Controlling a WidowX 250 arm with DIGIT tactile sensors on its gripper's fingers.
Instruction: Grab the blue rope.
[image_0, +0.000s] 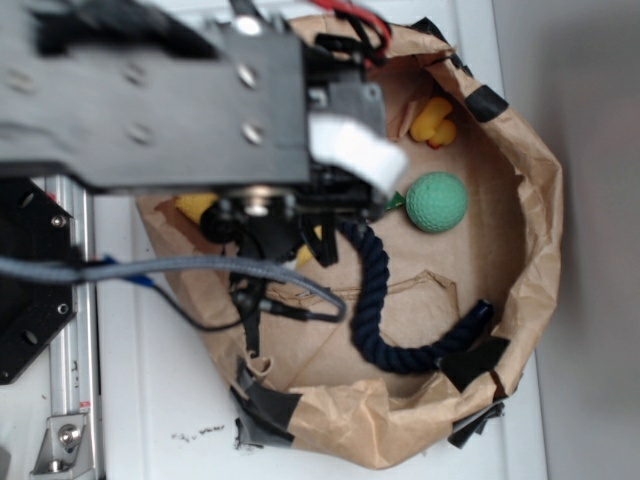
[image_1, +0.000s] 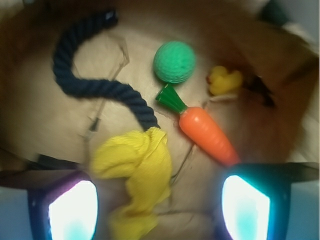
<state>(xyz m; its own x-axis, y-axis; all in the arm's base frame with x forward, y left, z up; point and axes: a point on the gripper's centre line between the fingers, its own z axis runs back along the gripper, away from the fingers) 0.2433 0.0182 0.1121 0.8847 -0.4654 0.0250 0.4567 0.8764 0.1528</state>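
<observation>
Rope (image_1: 95, 89), dark navy, curves across the paper bag's (image_0: 535, 215) floor, one end touching our yellow cloth (image_1: 137, 167); our gripper (image_1: 159, 205) hangs above, jaws seemingly spread, holding nothing.

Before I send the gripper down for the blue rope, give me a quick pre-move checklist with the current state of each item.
1. Gripper open and empty: ok, fingers spread with nothing between them.
2. Blue rope in view: ok, curved on the brown paper liner, most of its length exposed.
3. Rope free of clutter: not ok, its near end runs under the yellow cloth.
4. Gripper centred over the rope: not ok, the yellow cloth lies between the fingers; the rope's bare part is farther up and left.
5. Neighbours clear of the grasp spot: ok, orange carrot, green ball and yellow duck lie to the right.
</observation>
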